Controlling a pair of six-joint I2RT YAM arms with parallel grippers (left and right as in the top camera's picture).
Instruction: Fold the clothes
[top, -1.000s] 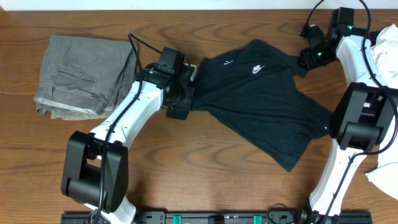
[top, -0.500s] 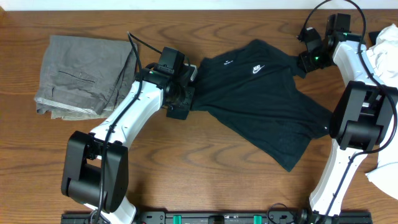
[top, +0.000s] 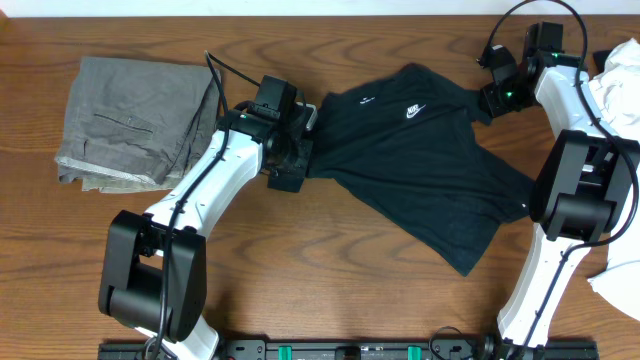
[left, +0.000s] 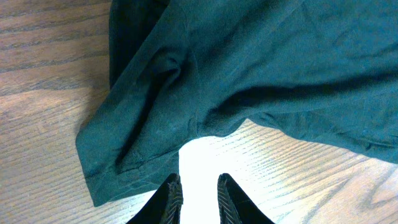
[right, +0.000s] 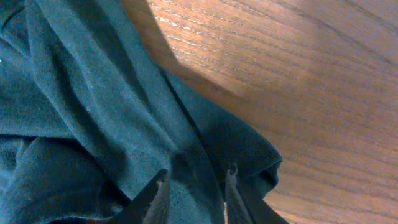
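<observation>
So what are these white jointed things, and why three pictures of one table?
They are robot arms: a left arm and a right arm. The wide picture looks down from above the wooden table; the other two come from cameras on each wrist. A black T-shirt lies spread in the middle, folded grey trousers at the left, a white garment at the right edge. The left tool sits at one sleeve, the right tool over the opposite sleeve; both look open, holding nothing.

Two white-shelled arms (top: 205, 180), black joints (top: 140, 265), black cables (top: 212, 66), green lights (top: 511, 90), perhaps ribbed black fingers (left: 169, 200).
</observation>
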